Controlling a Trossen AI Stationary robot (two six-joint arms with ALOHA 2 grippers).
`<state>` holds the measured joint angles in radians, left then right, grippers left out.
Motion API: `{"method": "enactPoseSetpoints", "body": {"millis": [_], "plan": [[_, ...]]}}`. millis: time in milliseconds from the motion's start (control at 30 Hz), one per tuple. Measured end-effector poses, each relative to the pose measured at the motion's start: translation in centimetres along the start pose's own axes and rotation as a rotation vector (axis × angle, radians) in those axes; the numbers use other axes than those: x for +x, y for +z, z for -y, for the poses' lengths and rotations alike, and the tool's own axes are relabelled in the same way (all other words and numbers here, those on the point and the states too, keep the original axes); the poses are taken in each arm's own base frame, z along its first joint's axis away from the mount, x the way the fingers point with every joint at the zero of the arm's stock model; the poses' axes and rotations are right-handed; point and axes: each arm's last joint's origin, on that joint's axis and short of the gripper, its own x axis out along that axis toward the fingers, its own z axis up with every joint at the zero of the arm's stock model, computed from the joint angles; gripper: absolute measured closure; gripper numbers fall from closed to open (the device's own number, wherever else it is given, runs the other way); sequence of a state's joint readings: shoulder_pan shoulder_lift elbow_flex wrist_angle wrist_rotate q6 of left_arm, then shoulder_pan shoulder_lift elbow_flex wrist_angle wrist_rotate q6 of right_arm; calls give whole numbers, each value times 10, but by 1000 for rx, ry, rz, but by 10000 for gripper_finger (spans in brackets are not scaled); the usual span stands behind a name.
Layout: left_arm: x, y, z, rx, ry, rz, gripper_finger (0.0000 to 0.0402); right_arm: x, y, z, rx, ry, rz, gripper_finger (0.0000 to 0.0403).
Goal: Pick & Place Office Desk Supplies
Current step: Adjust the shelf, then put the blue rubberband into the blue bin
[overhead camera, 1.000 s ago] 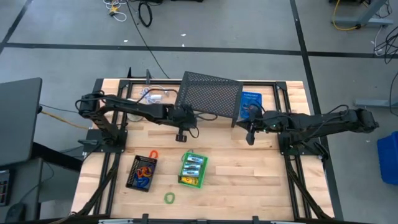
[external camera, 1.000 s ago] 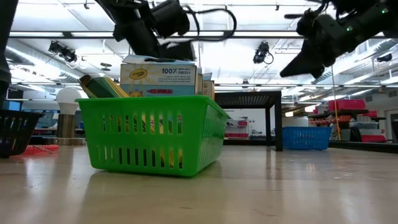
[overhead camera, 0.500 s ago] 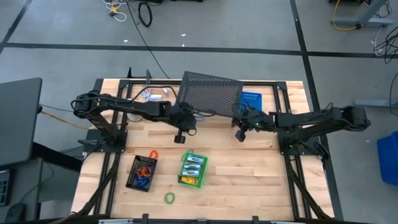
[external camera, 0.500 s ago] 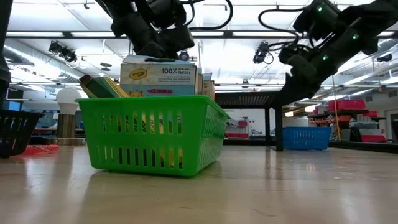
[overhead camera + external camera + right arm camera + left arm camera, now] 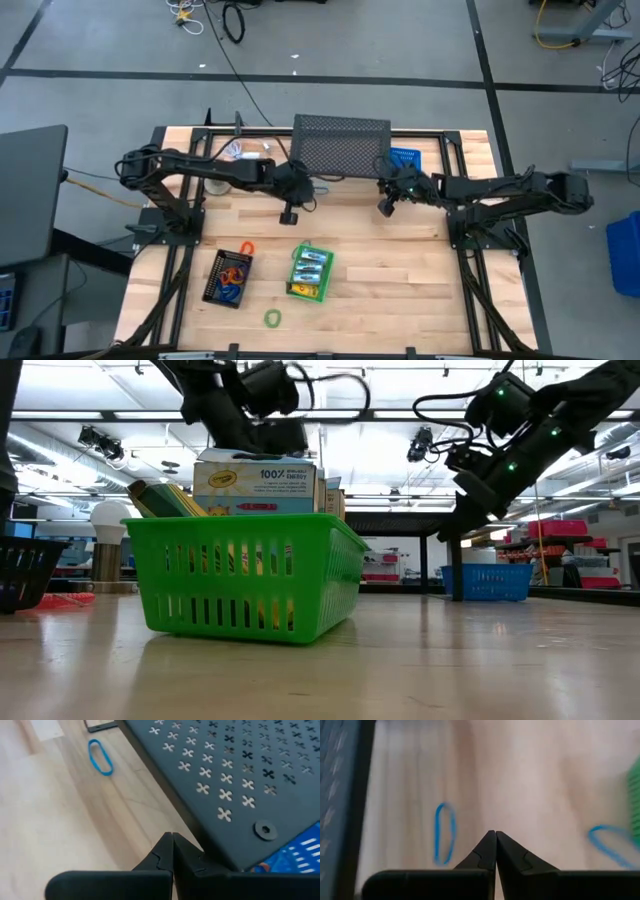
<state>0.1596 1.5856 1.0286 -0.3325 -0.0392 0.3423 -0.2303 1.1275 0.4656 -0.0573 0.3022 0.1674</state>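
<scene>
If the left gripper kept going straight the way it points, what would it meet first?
Probably bare wooden table. The shut left gripper points down at it, between two blue loops, though depth is unclear.

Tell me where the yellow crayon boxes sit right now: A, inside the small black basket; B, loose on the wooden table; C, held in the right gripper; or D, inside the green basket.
D: in the low view the crayon boxes stand up out of the green basket, and the high view shows them lying inside it; the right gripper is shut and holds nothing.
</scene>
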Motion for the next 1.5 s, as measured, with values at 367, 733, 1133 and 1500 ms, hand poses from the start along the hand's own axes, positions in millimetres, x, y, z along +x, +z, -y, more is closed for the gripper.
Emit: {"method": "enactPoseSetpoints", "body": {"millis": [367,733,1133,1500], "plan": [[21,-27,-41,-110,65,-112,391,1,3,5,-3,-22,16,403],[31,-29,-42,-55,0,-95,391,2,3,7,-7,-40,22,403],[36,-21,-16,143,38,-145,339,-7,6,-21,-161,100,105,400],[54,-24,-13,220,17,-157,195,-15,9,-38,-212,137,188,312]]}}
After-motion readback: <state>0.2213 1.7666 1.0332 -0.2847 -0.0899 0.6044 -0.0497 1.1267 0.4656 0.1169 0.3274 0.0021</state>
